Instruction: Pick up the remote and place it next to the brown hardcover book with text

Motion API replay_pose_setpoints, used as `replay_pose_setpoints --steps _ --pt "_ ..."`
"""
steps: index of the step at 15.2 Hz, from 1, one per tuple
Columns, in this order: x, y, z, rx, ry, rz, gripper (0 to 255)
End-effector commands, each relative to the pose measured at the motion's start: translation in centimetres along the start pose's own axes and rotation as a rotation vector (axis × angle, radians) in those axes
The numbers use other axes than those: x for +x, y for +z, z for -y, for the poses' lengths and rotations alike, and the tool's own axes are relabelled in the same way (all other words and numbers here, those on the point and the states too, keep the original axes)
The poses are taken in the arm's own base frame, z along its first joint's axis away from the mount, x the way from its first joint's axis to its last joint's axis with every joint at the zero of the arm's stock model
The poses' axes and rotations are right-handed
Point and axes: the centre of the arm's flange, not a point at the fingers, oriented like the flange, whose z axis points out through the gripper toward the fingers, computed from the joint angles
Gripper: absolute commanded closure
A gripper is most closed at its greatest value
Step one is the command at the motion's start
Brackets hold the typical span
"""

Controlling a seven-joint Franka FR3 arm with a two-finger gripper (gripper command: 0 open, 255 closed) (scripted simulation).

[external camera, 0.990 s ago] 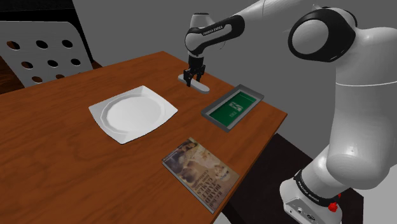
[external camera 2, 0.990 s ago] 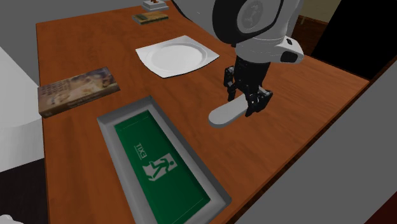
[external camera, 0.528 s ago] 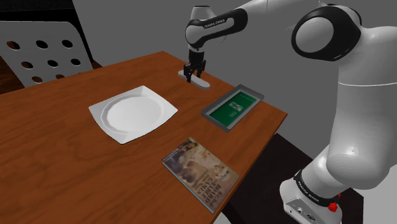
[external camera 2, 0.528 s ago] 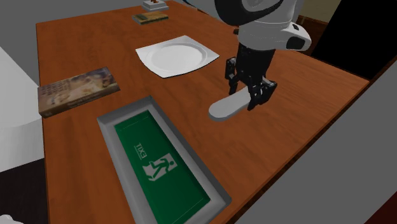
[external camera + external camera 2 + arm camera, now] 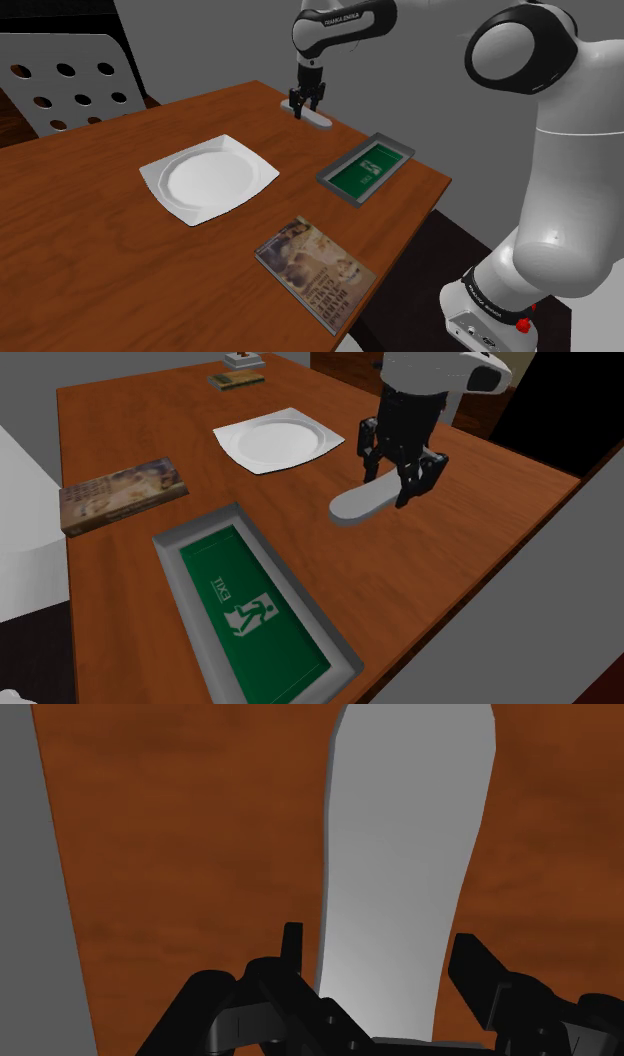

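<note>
A: Shoulder view?
B: Jaws shut tight on the middle of the grey remote [image 5: 320, 120], near the green tray [image 5: 335, 190], on its side away from the brown book [image 5: 313, 270].
A: Second exterior view?
B: Remote [image 5: 352, 508] just beside the tray [image 5: 305, 607]; book [image 5: 122, 494] across the tray from it.
A: Wrist view?
B: Jaws press both long edges of the remote [image 5: 400, 834], wood surface [image 5: 180, 854] behind.

White plate [image 5: 208, 179] and grey tray [image 5: 190, 602] with green sign [image 5: 245, 617], apart on table [image 5: 90, 230]
</note>
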Motion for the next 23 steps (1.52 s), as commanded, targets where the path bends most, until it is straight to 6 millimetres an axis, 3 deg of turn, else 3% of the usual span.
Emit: replay_pose_setpoints --steps 1,4,23 --pt "-0.1 -1.1 0.1 0.0 0.0 0.0 255" --pt "-0.1 -2.6 0.1 0.0 0.0 0.0 255" --pt "-23.2 -2.7 9.8 0.0 0.0 0.0 255"
